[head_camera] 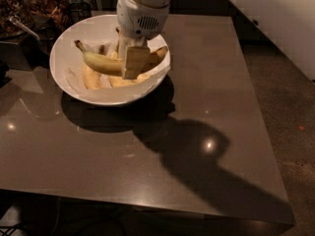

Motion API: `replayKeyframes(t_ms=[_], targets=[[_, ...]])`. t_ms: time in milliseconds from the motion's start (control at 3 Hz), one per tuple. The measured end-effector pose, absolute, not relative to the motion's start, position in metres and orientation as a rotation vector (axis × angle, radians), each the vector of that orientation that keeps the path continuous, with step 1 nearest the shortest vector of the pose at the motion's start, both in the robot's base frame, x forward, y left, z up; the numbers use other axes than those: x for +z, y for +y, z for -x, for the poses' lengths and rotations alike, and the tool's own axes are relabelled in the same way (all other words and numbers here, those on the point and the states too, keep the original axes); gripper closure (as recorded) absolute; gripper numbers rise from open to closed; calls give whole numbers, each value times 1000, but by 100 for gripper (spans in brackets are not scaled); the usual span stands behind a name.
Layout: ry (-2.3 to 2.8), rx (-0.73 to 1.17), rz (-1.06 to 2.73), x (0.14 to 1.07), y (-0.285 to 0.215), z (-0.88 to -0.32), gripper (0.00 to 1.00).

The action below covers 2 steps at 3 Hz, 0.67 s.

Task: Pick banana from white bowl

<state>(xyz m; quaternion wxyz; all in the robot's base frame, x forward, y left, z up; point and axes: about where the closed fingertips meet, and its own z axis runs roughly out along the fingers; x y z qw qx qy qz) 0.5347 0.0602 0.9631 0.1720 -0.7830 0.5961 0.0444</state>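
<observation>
Banana (101, 62) sits crosswise inside the white bowl (106, 96), its dark tip toward the bowl's far-left rim, above the shorter bananas (91, 77) lying on the bowl's paper lining. The gripper (130, 58) hangs over the bowl's middle and appears to be pinching the banana at mid-length, one finger in front and one behind. The grasp looks made, so the lift is the step in hand. Next comes a straight rise clear of the bowl's rim, above the counter (147, 156), keeping the fruit level.

Dim overhead light; end effector (132, 63), gripping banana (101, 62) over white bowl (101, 97), throws shadow across glare-dotted table (224, 77).
</observation>
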Motion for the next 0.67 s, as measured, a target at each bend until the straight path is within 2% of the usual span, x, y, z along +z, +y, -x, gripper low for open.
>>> replayKeyframes(t_ms=[333, 667], targets=[[1673, 190, 2193, 975, 29, -477, 100], [1677, 191, 2190, 975, 27, -475, 100]])
